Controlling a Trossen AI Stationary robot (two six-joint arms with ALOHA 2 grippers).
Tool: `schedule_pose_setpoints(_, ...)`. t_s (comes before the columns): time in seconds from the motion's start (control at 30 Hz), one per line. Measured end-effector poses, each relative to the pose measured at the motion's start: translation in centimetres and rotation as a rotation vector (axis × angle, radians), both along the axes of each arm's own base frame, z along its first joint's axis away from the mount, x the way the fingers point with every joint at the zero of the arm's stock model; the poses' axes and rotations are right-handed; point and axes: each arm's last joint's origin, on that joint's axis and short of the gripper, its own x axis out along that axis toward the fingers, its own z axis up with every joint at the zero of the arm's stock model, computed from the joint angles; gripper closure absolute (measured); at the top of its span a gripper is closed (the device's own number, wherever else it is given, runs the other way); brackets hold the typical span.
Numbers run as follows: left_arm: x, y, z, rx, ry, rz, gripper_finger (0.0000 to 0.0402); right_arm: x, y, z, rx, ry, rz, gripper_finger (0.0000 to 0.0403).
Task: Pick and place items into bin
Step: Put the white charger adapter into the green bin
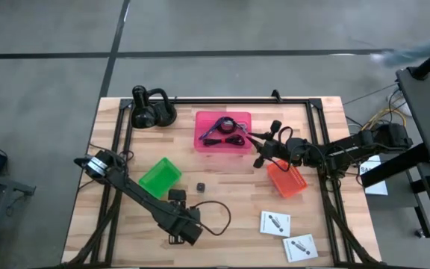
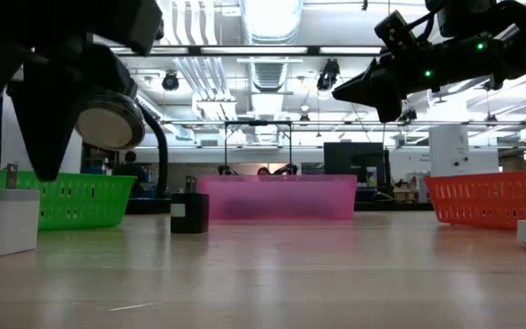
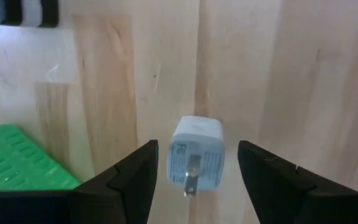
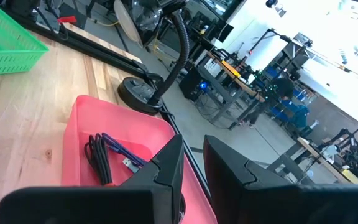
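The left wrist view catches what the overhead view hides: a small white plug-in wall charger (image 3: 196,155) lying on the wooden table (image 3: 278,74), right between the left gripper (image 3: 196,180)'s spread-apart fingers. From above I count three bins, a green mesh basket (image 1: 160,176), a pink plastic tray (image 1: 222,132) with black and purple cables (image 1: 223,131) inside, and an orange mesh basket (image 1: 287,179). There's also one tiny dark cube (image 1: 199,186) and two flat white packets (image 1: 275,223) near right, while the right gripper (image 1: 254,136), fingers nearly together and empty, hangs at the pink tray's right edge.
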Motion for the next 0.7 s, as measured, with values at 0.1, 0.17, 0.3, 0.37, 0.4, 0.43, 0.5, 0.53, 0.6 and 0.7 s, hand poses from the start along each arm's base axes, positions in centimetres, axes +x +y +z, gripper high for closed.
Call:
schedule_pose_setpoints(0.1,-0.2,0.1,-0.4,0.007,0.010,-0.001,0.0197,0.0,0.0,0.0,-0.001,0.001,0.000,0.0351)
schedule_pose_setpoints(0.17,-0.4,0.3,-0.8,0.016,0.022,-0.001,0.0197,0.0,0.0,0.0,-0.002,0.001,0.000,0.0351)
schedule_pose_setpoints(0.3,-0.5,0.3,-1.8,0.006,0.005,0.006,0.0197,0.0,0.0,0.0,-0.001,0.001,0.000,0.0351)
schedule_pose_setpoints(0.37,-0.5,0.3,-2.2,-0.001,-0.006,0.002,0.0197,0.0,0.0,0.0,-0.001,0.001,0.000,0.0351)
schedule_pose_setpoints(0.4,-0.4,0.3,-2.3,-0.004,-0.011,0.001,0.0197,0.0,0.0,0.0,-0.001,0.001,0.000,0.0351)
schedule_pose_setpoints(0.43,-0.4,0.3,-2.3,-0.006,-0.015,0.002,0.0197,0.0,0.0,0.0,-0.001,0.001,0.000,0.0351)
schedule_pose_setpoints(0.5,-0.4,0.3,-2.3,-0.007,-0.016,0.003,0.0197,0.0,0.0,0.0,-0.001,0.001,0.000,0.0351)
schedule_pose_setpoints(0.53,-0.4,0.3,-2.3,-0.008,-0.017,0.008,0.0197,0.0,0.0,0.0,-0.001,0.001,0.000,0.0351)
schedule_pose_setpoints(0.6,-0.4,0.3,-2.3,-0.008,-0.017,0.008,0.0197,0.0,0.0,0.0,-0.001,0.000,0.000,0.0351)
schedule_pose_setpoints(0.7,-0.4,0.3,-2.4,-0.008,-0.014,0.007,0.0197,0.0,0.0,0.0,-0.001,0.001,0.000,0.0351)
